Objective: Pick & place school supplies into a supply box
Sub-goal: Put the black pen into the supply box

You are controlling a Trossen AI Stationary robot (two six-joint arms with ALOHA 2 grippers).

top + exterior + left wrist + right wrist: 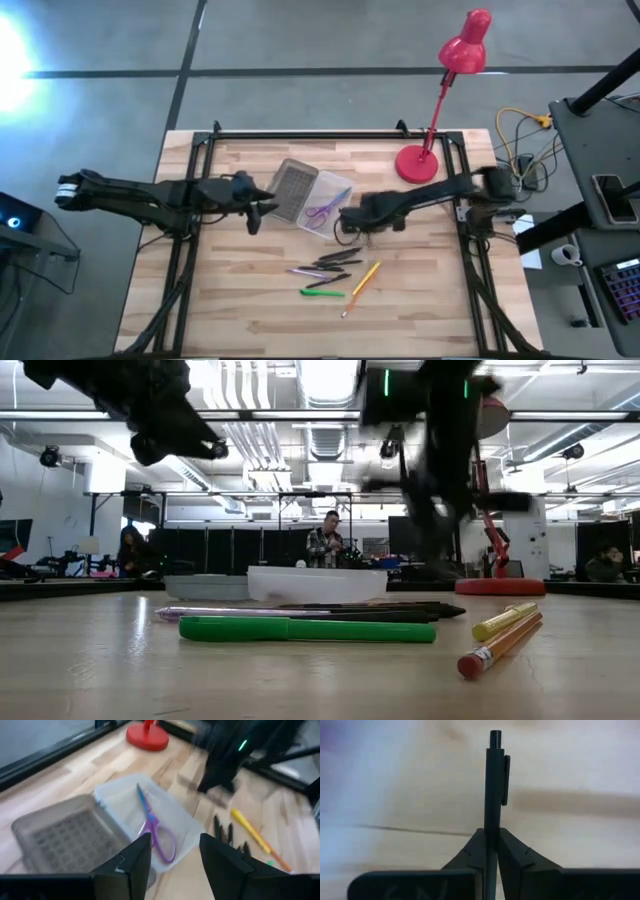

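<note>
Right claw (490, 851): is being held clenched on a dark pen (493, 785) whose clip end is being shown pointing away from the wrist; in the high view it is being positioned above the table (420, 300), just beside the supply box's tray.
Left claw (171, 857): is being held released, nothing between its fingers (134, 862), poised beside the lid side of the supply box.
Supply box (330, 186): is being displayed open near the middle of the table, the translucent tray lying beside its grey ribbed lid (292, 190).
Purple-handled scissors (156, 831): are being kept inside the tray, lying flat.
Loose supplies: a green pen (322, 293), a yellow pen or pencil, an orange pencil (360, 287) and several dark and pinkish pens (325, 266) are being left on the table in front of the box, close together.
Red desk lamp (444, 98): is being stood at the far edge of the table, behind the right arm.
Background: a person (325, 545) is being seen in the room beyond the table in the low view.
</note>
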